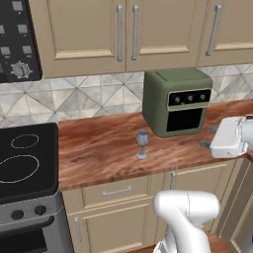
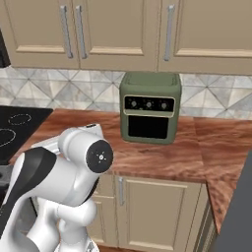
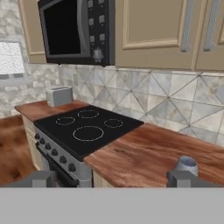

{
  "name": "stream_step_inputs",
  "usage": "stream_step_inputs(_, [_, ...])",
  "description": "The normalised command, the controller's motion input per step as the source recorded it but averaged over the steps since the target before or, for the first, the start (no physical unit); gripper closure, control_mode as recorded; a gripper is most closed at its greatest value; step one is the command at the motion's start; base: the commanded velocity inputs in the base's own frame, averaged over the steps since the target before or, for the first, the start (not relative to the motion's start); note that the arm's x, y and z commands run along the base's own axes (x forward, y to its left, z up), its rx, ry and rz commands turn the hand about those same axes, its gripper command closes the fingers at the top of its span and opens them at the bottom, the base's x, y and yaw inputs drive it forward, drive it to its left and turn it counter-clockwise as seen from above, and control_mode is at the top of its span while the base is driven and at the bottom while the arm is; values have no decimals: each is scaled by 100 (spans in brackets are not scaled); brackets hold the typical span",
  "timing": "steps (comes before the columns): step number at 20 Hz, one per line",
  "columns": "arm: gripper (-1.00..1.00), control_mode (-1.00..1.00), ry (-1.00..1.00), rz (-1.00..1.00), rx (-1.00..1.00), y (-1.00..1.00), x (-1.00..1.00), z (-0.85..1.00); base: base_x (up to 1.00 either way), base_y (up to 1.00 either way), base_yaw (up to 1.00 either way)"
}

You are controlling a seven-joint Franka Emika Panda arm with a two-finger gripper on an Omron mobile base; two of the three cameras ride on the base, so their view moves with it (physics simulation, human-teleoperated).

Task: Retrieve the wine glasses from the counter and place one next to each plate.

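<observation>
Wine glass [image 1: 142,144] upright on counter [image 1: 99,148], stem vertical, left of toaster oven [image 1: 177,101]; jaws wide, empty.

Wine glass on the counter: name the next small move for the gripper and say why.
Probably swing the hand left and down toward the wine glass. It stands upright on the counter just left of the green toaster oven, free of any grip, while the gripper hangs to its right, in front of the oven. In the hand view its bowl sits low, by the right fingertip.
</observation>
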Motion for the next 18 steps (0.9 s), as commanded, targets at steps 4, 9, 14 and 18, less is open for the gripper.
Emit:
stream_step_inputs(4, [-100,100,0,0,0,0,0,0,7,15,-12])
stream_step_inputs(9, [-100,100,0,0,0,0,0,0,1,8,-24])
stream_step_inputs(14, [-100,100,0,0,0,0,0,0,6,19,-5])
stream_step_inputs(18, [-100,100,0,0,0,0,0,0,6,29,0])
